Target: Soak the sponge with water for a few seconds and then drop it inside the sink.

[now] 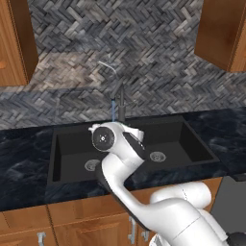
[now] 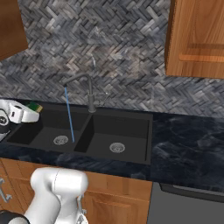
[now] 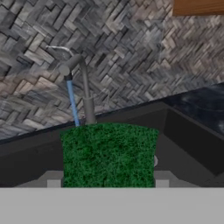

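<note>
Hand view: claw grips sponge.

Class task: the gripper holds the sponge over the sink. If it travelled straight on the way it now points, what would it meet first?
Probably the water stream, or the faucet just beside it, ahead of the gripper and its sponge; depth is unclear.

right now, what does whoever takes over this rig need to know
End effector: shut on the yellow block sponge with the green scrub layer, held at the left end of the matte black double-basin sink.
Water: the thin light-blue stream runs from the slim dark faucet into the left basin.
Done: sponge picked up, tap on.
Left: bring the sponge under the stream, which it is not yet in, soak it briefly, then drop it in the sink.
</note>
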Available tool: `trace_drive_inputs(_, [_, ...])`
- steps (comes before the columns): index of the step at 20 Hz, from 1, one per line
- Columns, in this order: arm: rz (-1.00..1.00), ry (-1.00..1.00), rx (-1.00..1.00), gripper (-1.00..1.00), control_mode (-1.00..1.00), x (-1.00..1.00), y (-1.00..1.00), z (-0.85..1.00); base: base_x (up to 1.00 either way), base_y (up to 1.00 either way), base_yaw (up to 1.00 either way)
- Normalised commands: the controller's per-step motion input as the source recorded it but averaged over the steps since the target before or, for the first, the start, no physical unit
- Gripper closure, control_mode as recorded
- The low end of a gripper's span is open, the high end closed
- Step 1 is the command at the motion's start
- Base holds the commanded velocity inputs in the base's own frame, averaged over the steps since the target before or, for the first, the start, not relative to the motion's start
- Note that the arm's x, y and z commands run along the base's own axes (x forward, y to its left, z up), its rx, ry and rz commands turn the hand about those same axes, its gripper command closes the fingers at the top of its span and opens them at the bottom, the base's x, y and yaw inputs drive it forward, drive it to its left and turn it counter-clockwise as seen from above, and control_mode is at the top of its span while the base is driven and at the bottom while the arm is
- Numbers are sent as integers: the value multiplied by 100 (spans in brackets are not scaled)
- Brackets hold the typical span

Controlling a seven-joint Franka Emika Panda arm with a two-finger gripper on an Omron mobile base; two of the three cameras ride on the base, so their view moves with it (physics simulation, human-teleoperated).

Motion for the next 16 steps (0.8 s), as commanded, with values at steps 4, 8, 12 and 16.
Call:
trace_drive_inputs(4, [0, 3, 5, 100, -100, 8, -12, -1, 0, 0, 0])
trace_drive_inputs(8, [0, 2, 5, 100, -100, 21, -21, -4, 0, 0, 0])
trace_drive_inputs(12, [0, 0, 3, 100, -100, 32, -22, -10, 0, 0, 0])
trace_drive_inputs(16, [-2, 0, 1, 100, -100, 20, -14, -21, 0, 0, 0])
